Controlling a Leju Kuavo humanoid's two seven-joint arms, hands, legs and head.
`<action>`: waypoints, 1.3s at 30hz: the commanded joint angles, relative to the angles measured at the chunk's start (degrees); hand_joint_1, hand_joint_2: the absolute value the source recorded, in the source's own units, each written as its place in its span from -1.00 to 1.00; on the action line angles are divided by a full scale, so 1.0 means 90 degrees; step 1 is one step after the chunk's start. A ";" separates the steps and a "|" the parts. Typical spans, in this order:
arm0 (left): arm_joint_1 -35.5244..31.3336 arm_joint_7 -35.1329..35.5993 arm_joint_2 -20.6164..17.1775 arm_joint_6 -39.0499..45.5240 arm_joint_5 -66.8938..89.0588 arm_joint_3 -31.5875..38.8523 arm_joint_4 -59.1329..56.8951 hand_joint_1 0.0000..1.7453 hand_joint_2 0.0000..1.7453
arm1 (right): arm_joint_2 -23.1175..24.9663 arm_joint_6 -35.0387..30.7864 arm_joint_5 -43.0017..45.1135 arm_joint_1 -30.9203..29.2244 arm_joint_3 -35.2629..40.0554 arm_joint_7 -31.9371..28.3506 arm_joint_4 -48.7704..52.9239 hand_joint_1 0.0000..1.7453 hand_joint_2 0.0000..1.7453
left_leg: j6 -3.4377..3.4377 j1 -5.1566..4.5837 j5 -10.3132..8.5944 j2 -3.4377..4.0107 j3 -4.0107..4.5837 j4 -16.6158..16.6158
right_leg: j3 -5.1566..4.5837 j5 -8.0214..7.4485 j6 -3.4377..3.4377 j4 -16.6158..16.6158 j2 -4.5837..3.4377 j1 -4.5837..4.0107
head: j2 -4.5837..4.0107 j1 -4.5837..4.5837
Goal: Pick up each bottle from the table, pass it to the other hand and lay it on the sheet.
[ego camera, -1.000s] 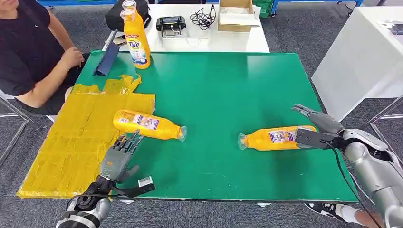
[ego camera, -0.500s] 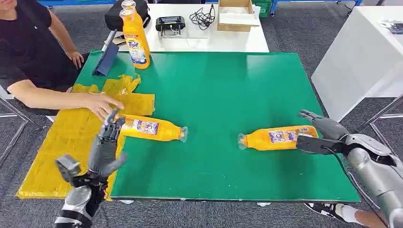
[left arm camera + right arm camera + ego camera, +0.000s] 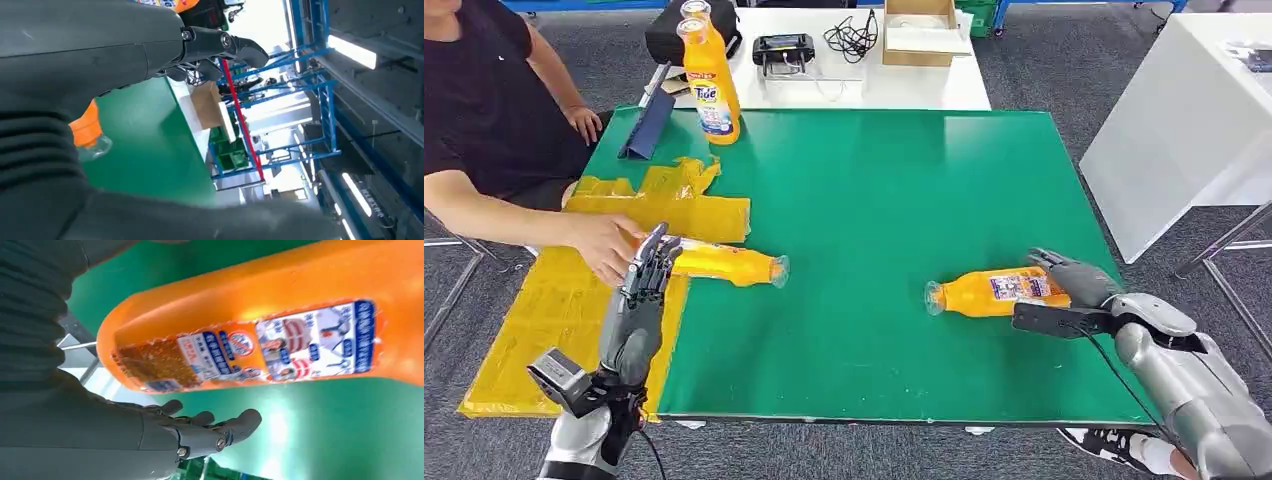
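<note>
Since a moment ago the left bottle (image 3: 724, 264) is sliding further onto the yellow sheet (image 3: 574, 300), a person's hand (image 3: 609, 247) gripping its base. Beside it the left hand (image 3: 639, 305) is hovering, fingers (image 3: 652, 262) straight and apart, holding nothing. On the green table (image 3: 874, 200), the right bottle (image 3: 996, 291) is lying sideways; the right hand (image 3: 1074, 295) is cupping its base, and the wrist view is showing its blue-and-white label with dark fingers (image 3: 220, 432) underneath, not yet clamped.

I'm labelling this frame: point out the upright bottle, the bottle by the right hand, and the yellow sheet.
upright bottle (image 3: 712, 88), head view, mid-body above the label.
bottle by the right hand (image 3: 984, 293), head view, orange body.
yellow sheet (image 3: 554, 310), head view, bare middle part.
</note>
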State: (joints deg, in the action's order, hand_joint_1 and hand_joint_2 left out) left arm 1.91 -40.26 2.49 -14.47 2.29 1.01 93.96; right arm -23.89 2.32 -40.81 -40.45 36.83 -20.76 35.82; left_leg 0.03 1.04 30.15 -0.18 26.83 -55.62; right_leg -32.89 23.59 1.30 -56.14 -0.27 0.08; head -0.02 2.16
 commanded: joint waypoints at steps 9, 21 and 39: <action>-0.0278 0.0029 -0.0003 -0.0218 -0.0206 0.0130 -0.0534 -1.00 -1.00 | 0.0239 0.2076 -0.0723 -0.1077 0.1316 0.0335 -0.1835 1.00 1.00 | -0.0004 -0.0010 -0.0001 0.0004 -0.0006 0.0003 | -0.0004 -0.0001 0.0001 -0.0003 -0.0002 0.0009 | 0.0000 0.0002; -0.0465 0.0029 0.0001 -0.0390 -0.0399 0.0096 -0.0864 -1.00 -1.00 | 0.0220 0.1979 -0.0526 -0.0717 0.1426 0.0489 -0.1921 1.00 1.00 | -0.0004 -0.0005 -0.0004 -0.0010 -0.0038 0.0012 | 0.0034 -0.0002 0.0000 0.0017 0.0020 -0.0003 | 0.0000 -0.0007; -0.0165 0.0961 0.0660 0.0021 -0.0338 -0.0392 -0.0551 -1.00 1.00 | 0.4070 -0.0094 0.3683 0.2967 -0.3316 -0.0917 0.4269 1.00 1.00 | 0.0019 0.0022 -0.0021 -0.0031 0.0013 0.0006 | -0.0013 0.0003 -0.0008 -0.0010 0.0036 -0.0025 | 0.0000 -0.0012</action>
State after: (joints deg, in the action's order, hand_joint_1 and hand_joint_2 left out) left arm 2.51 -36.37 5.20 -17.33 -1.25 1.66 90.47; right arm -4.38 -0.89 -8.51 -26.71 17.34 -31.40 42.53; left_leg 0.22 1.27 29.94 -0.53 26.92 -55.58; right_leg -32.90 23.60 1.25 -56.22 0.11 -0.17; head -0.02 2.05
